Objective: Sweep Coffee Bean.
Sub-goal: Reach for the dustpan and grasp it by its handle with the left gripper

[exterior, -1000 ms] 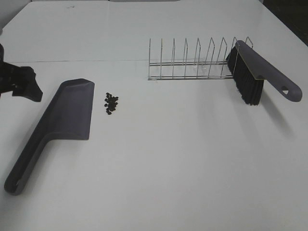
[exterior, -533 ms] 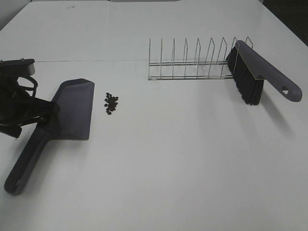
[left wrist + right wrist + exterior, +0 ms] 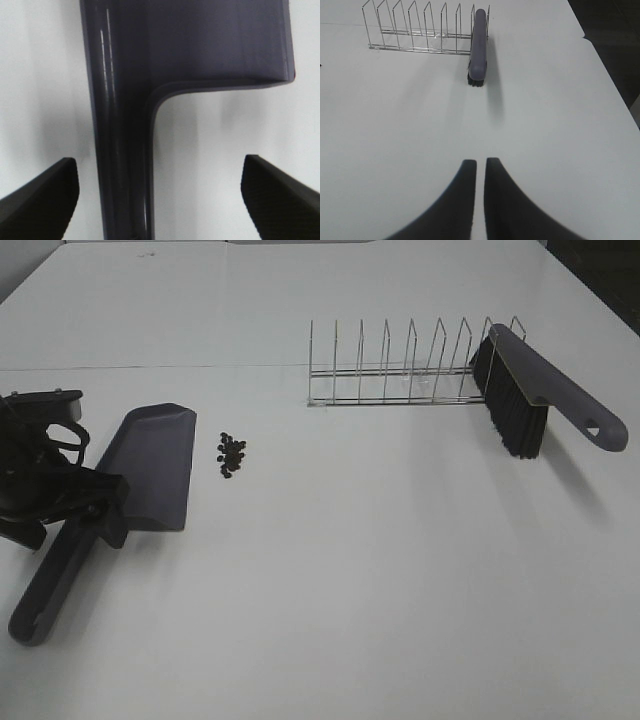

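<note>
White table [image 3: 380, 580], wire rack [image 3: 400, 375] at the back with brush [image 3: 535, 390] propped at its right end, dustpan [image 3: 150, 465] flat on the left, left gripper [image 3: 160, 187] spread wide astride its handle without contact, right gripper [image 3: 480, 200] closed and empty, coffee bean cluster [image 3: 231, 454] just beside the pan's right edge.

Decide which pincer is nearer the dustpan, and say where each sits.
Left. The left pincer hangs open astride the dustpan handle; the right pincer, shut, is far off, facing the brush.
</note>
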`<state>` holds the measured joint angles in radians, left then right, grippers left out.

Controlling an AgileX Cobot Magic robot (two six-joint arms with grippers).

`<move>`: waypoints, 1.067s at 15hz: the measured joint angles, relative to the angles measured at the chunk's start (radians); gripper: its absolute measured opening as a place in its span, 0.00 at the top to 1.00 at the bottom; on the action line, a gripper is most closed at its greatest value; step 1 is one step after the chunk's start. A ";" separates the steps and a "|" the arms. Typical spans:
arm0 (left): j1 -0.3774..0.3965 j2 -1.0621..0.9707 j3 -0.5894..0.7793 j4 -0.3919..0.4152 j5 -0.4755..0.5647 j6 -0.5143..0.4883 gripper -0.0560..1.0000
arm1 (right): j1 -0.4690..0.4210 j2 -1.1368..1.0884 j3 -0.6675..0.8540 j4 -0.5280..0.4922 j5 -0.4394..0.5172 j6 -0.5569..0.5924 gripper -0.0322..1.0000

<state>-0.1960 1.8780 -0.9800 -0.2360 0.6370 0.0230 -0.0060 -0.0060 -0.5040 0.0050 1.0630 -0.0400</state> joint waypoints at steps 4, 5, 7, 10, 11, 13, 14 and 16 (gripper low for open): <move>0.000 0.006 0.000 0.009 -0.011 -0.002 0.22 | 0.000 0.000 0.000 0.000 0.000 0.000 0.97; 0.000 0.023 0.000 0.010 -0.013 -0.002 0.22 | 0.000 0.000 0.000 0.000 0.000 0.000 0.97; 0.000 0.069 0.000 0.013 -0.012 -0.002 0.22 | 0.000 0.000 0.000 0.000 0.000 0.000 0.97; 0.000 0.088 -0.008 0.028 -0.012 -0.002 0.25 | 0.000 0.000 0.000 0.000 0.001 0.000 0.97; 0.000 0.092 -0.010 0.036 -0.009 -0.002 0.27 | 0.000 0.000 0.000 0.000 0.001 0.000 0.97; 0.000 0.093 -0.012 0.046 -0.007 -0.013 0.42 | 0.000 0.000 0.000 0.000 0.001 0.000 0.97; 0.000 0.094 -0.012 0.042 0.007 -0.059 0.65 | 0.000 0.000 0.000 0.000 0.001 0.000 0.97; 0.000 0.094 -0.012 0.042 0.013 -0.086 0.65 | 0.000 0.000 0.000 0.000 0.001 0.000 0.97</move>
<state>-0.1960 1.9720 -0.9920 -0.1940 0.6500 -0.0630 -0.0060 -0.0060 -0.5040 0.0050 1.0640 -0.0400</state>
